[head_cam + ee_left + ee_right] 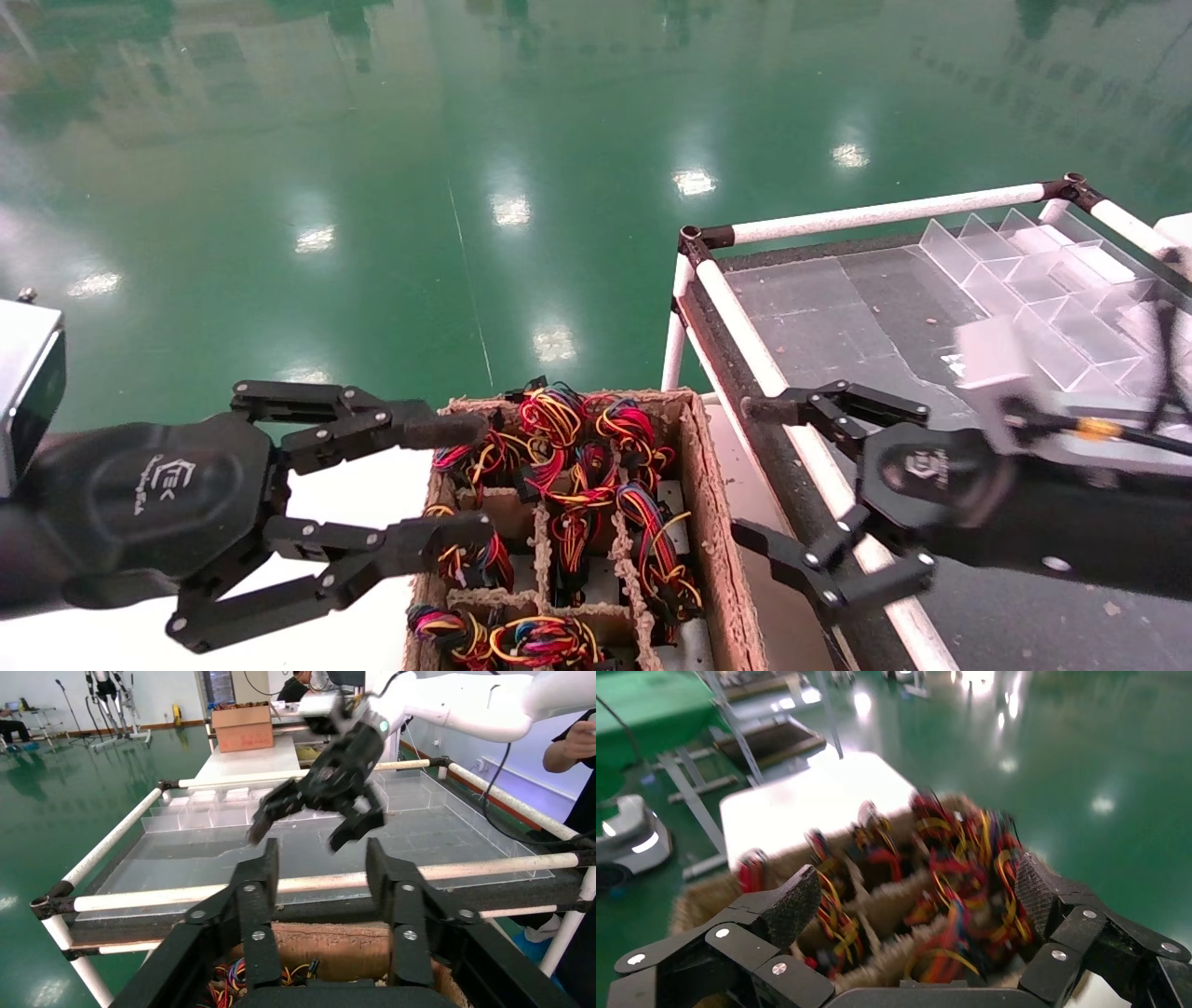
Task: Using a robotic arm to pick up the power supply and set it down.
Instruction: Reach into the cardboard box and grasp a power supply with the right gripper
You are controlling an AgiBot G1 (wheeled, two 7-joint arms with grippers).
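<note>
At the far left, the left hand (447, 485) is held partly open over the far-left part of the box (712, 522), with nothing between its fingers; its upper fingertip rests at the box rim and its lower one over a wire bundle. The posture reads as idle rather than grasping.

Next comes the cardboard box itself, set on a white counter (363, 503) and split by fibrous dividers into cells. The power supplies (568, 503) are stowed in these cells, one to a cell so far as can be seen, with the red, yellow, orange and black wires bunched on top (the grey casings are mostly hidden beneath them). That packing keeps each unit upright and apart, so a hand can probably come down on one without dragging its neighbours. None is seen lifted out.

To the right of the box stands a rack (885, 214) framed in white tubes, carrying a grey sheet and clear plastic trays (1052, 280). It is judged to be the set-down place.

Over the rack's near rail the right hand (759, 471) is pointed toward the box, its fingers (789, 906) wide apart and empty. In the right wrist view the wire bundles are framed between the two fingertips, which suggests the hand is lined up for an approach. The pick is judged not yet made; a snag in the loose wires is the likely risk.
</note>
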